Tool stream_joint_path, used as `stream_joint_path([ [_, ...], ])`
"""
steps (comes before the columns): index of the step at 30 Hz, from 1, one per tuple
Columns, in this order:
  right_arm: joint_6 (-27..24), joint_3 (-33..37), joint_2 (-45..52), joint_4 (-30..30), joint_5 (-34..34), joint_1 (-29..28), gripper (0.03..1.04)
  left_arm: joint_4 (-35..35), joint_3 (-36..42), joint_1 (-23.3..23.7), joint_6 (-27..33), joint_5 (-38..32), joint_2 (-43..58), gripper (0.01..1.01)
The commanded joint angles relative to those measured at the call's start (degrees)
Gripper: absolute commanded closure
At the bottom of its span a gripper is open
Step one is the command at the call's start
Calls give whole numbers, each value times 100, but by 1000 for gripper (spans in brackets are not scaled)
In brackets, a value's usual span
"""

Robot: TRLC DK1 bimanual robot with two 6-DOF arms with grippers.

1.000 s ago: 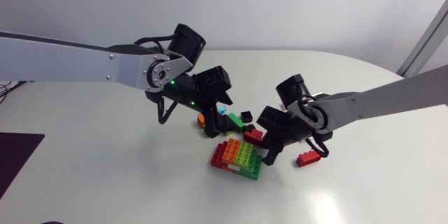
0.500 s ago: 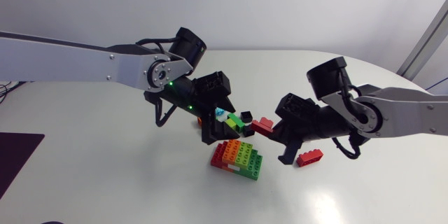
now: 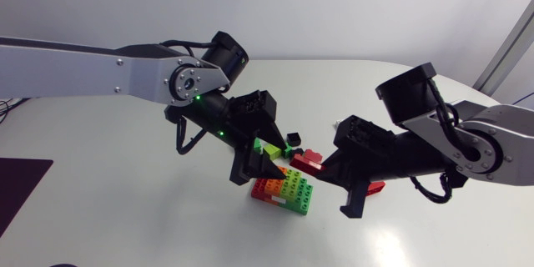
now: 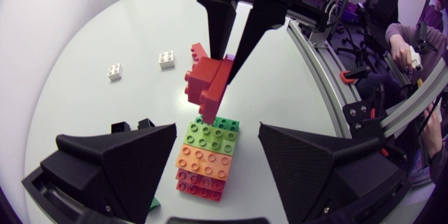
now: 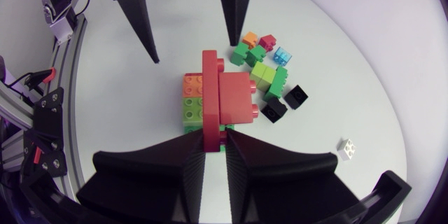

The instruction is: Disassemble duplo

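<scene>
Your right fingers [image 5: 175, 171] pinch the red brick [image 5: 236, 98]: hold it up over the stack [image 3: 285, 190], let the left gripper take it. Left fingers [image 4: 115, 157], spread, should clamp the held red brick.

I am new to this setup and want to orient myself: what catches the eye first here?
The right gripper, shut on a red Duplo brick, holds it close above the stepped stack of green, orange and red bricks at mid-table. The left gripper hangs open over that stack, one finger on each side.
</scene>
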Motion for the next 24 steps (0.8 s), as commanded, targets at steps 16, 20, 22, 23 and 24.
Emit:
stream_joint_path([
  [16, 205, -60, -285, -204, -54, 320, 1013, -294, 358, -250, 240, 214, 65, 584],
  [20, 205, -25, -381, -310, -80, 355, 1013, -311, 358, -268, 258, 223, 83, 713],
  [22, 222, -33, -434, -336, -89, 373, 1013, -311, 349, -286, 258, 223, 100, 715],
  [23, 231, -42, -443, -345, -89, 390, 1013, -311, 341, -303, 267, 223, 109, 730],
  [24, 231, -42, -469, -354, -89, 399, 1013, -311, 323, -321, 284, 223, 109, 731],
])
